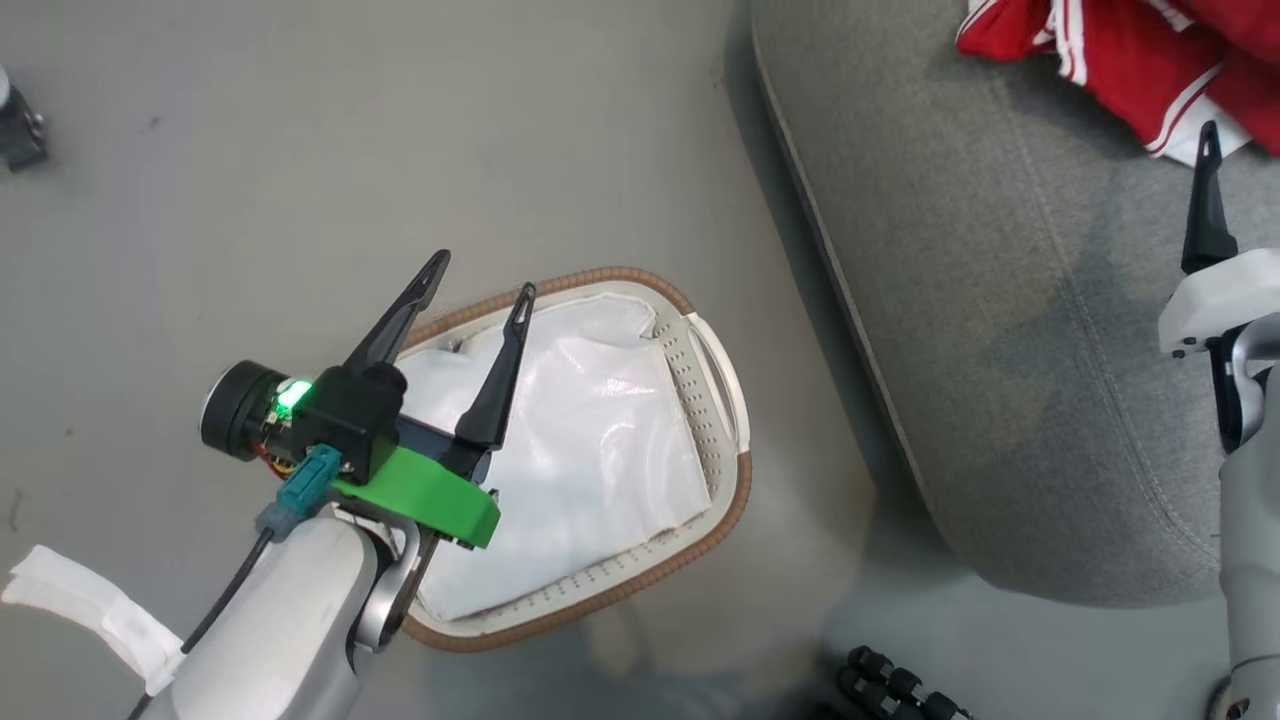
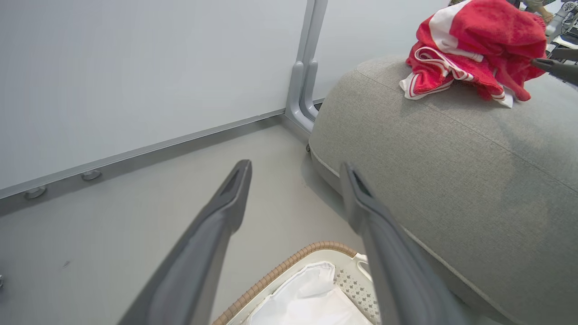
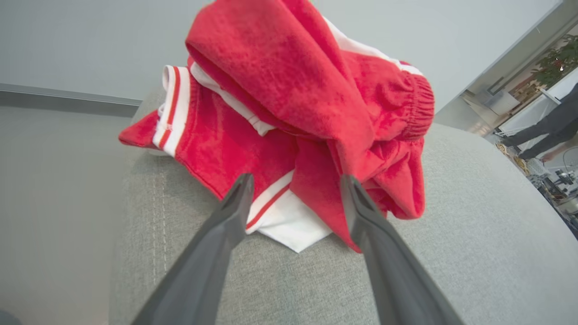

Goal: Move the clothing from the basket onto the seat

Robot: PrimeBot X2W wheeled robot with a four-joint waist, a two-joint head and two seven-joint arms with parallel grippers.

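A grey floor (image 1: 300, 150) runs beside the grey seat (image 1: 1000, 350), where the red clothing (image 1: 1130, 60) lies heaped. The basket (image 1: 735, 500) on the floor holds just its white liner (image 1: 590, 450). The right gripper (image 3: 296, 180), spread and empty, points straight at the heap from just beside it. The left gripper (image 1: 483, 275), also spread, hovers over the basket, well apart from the clothing.

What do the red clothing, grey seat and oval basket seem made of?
The red, white-striped clothing looks like fuzzy terry or fleece, matte and nappy. The large grey seat looks like woven upholstery fabric: visible weave, stitched seam. The oval white basket seems perforated plastic, its brown rim woven-look.
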